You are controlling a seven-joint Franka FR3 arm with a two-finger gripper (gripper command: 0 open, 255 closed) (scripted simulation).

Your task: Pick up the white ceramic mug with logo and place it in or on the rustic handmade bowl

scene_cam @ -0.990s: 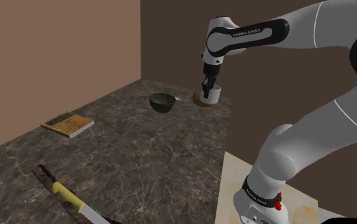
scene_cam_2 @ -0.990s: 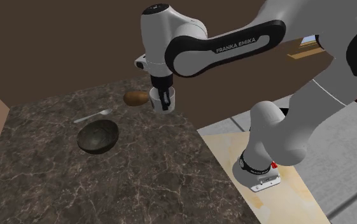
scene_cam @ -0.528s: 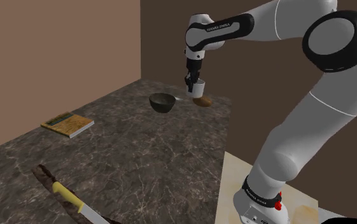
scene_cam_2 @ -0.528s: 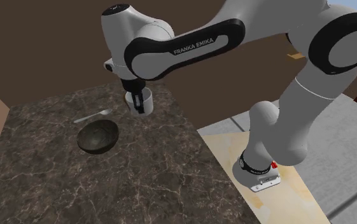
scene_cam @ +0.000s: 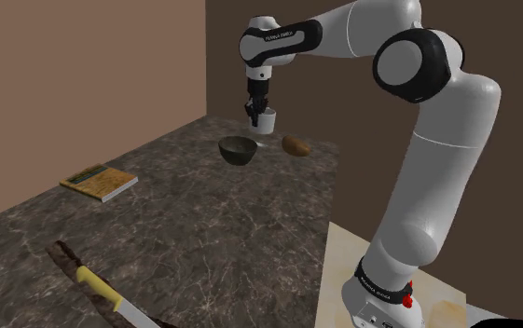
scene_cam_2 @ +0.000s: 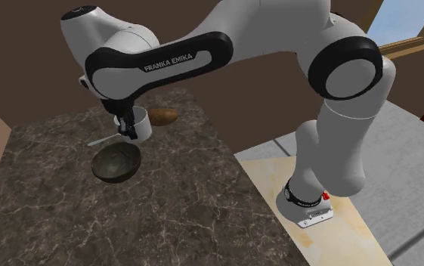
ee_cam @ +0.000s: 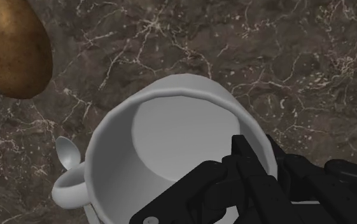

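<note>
Dark marble counter (scene_cam: 213, 233) held a brown potato (scene_cam_2: 163, 116) near the back wall, with a grey spoon (scene_cam_2: 100, 140) near it. A book (scene_cam: 99, 182) lay flat toward the shoulder view's left. A yellow-handled knife (scene_cam: 96, 287) lay along a rough brown strip (scene_cam: 63, 253) at the near edge.

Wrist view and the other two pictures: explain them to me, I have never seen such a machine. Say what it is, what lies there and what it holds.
It is a white robot arm on a stand. One picture looks down from beside the stand, one from another side, one from a camera at the arm's tip. Its black tool clasps the rim of a white mug, lifted above the dark veined counter. There lie a bowl, a potato, a spoon, a book and a knife.
</note>
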